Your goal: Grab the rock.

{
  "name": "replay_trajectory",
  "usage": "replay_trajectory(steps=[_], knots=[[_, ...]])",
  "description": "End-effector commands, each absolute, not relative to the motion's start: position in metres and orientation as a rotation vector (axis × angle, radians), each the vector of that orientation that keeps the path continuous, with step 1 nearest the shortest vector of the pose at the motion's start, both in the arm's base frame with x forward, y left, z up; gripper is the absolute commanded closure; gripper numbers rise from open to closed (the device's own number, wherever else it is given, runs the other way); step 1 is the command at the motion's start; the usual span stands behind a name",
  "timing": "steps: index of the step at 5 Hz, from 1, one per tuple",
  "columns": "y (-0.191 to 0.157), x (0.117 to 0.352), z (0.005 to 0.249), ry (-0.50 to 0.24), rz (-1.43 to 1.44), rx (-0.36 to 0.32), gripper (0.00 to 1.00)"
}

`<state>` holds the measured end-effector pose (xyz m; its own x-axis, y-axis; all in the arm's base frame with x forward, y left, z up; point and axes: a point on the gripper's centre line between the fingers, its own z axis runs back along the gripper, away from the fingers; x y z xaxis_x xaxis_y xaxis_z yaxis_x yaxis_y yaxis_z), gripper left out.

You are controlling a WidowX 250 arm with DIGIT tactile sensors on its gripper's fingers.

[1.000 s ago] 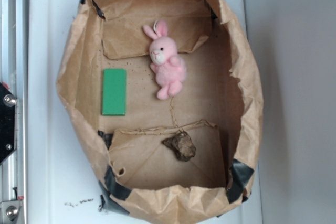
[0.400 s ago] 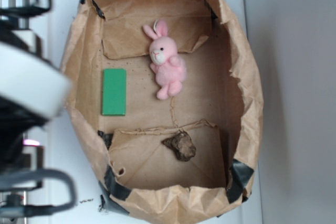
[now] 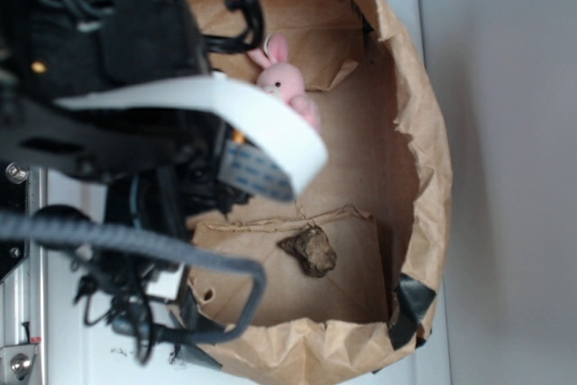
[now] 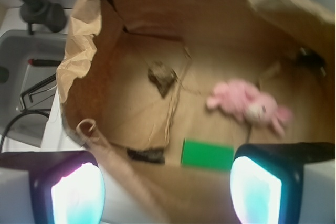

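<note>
The rock [image 3: 308, 251] lies on the floor of an open paper bag [image 3: 424, 142], on a folded flap near the bag's lower edge in the exterior view, a little right of the flap's middle and clear of the walls. Nothing touches it. In the wrist view it sits toward the bag's left wall [image 4: 161, 76], well apart from the other things.

The gripper [image 4: 167, 190] hangs above the bag's rim, over its left side in the exterior view, where the blurred arm [image 3: 135, 114] covers much of the bag. Its two fingers [image 4: 257, 187] stand wide apart at the bottom corners of the wrist view, with the bag's floor and a green block between them; they hold nothing.

A bunny [image 3: 287, 89] lies near the bag's upper edge, partly hidden by the arm in the exterior view. The green block [image 4: 207, 155] lies flat on the floor, between the fingers in the wrist view, near the bunny [image 4: 245, 105] and apart from the rock.
</note>
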<state>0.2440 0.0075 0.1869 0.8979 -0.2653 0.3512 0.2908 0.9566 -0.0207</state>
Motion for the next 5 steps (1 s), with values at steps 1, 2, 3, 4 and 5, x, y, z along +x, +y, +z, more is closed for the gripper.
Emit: replay_trajectory(steps=[1, 2, 3, 4, 5], knots=[[0.031, 0.299, 0.168, -0.341, -0.211, -0.016, 0.00], [0.024, 0.305, 0.142, -0.343, -0.250, 0.038, 0.00], [0.009, 0.299, 0.120, -0.352, -0.319, 0.053, 0.00], [-0.003, 0.302, 0.112, -0.310, -0.339, 0.028, 0.00], [-0.018, 0.295, 0.104, -0.318, -0.387, 0.028, 0.00]])
